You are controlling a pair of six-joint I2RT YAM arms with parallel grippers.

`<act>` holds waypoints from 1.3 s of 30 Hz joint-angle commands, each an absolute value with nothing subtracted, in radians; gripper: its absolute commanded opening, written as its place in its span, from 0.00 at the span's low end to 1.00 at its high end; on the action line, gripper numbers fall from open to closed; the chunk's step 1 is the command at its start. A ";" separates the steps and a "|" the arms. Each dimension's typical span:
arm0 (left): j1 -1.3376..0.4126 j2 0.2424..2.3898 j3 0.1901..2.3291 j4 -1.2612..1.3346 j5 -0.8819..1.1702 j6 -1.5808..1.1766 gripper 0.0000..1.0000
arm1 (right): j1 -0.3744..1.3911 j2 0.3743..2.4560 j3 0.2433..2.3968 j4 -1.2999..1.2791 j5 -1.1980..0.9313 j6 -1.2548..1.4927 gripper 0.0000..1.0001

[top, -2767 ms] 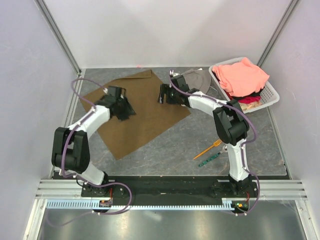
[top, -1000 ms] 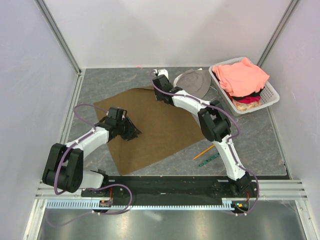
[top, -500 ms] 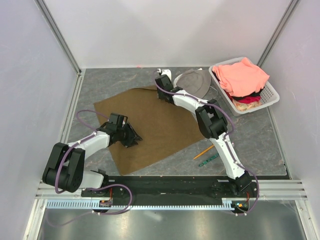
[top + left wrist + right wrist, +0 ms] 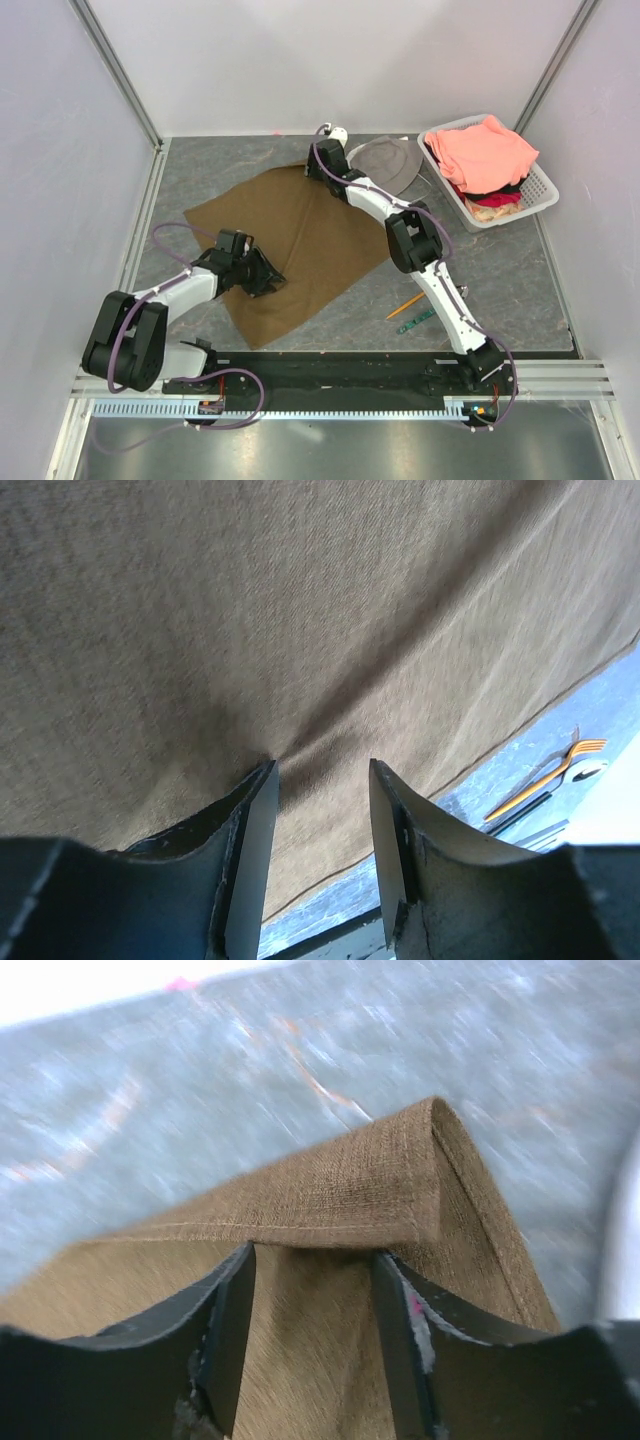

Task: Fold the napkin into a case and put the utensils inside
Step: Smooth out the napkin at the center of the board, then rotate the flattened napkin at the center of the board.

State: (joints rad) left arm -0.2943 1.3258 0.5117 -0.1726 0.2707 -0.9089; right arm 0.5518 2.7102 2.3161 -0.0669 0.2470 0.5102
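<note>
Napkin [image 4: 310, 235] laid out on table [image 4: 500, 265]; left claw [image 4: 322, 767] spread over it; right claw [image 4: 314, 1255] spread at its far corner

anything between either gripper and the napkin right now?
Nothing visible. The right gripper, jaws open, sits right at the far corner of the napkin; the left gripper is open just over the cloth toward its near edge. The grey hat lies beside that corner, not across it.

I read napkin [image 4: 300, 240] as matt woven cloth, coarse weave, stitched hem. Fork [image 4: 408, 304]: smooth orange plastic. Table [image 4: 500, 270]: smooth grey stone-look top. Basket [image 4: 540, 190]: white plastic lattice.
</note>
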 commanded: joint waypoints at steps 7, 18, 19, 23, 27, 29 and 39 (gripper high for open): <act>-0.298 1.241 0.541 -0.276 0.265 -0.867 0.51 | 0.526 2.662 2.464 0.105 0.138 0.604 0.65; -0.295 1.232 0.724 -0.304 0.255 -0.865 0.52 | 0.526 2.137 1.809 -0.263 0.071 0.494 0.77; -0.287 1.253 0.738 -0.304 0.256 -0.867 0.52 | 0.526 2.075 1.765 -0.274 0.069 0.486 0.78; -0.258 1.319 0.825 -0.307 0.235 -0.861 0.52 | 0.526 1.935 1.557 -0.308 0.089 0.454 0.80; -0.183 1.420 0.900 -0.325 0.257 -0.853 0.52 | 0.528 1.856 1.425 -0.331 0.106 0.416 0.80; -0.164 1.477 0.942 -0.337 0.275 -0.850 0.52 | 0.528 1.819 1.361 -0.331 0.109 0.397 0.80; -0.121 1.759 1.054 -0.374 0.207 -0.822 0.51 | 0.548 1.795 1.201 -0.301 0.144 0.371 0.80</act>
State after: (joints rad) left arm -0.1314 1.6520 0.9852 -0.3466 0.2272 -0.8654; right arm 0.5282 1.8317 1.2396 -0.3305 0.1162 0.3916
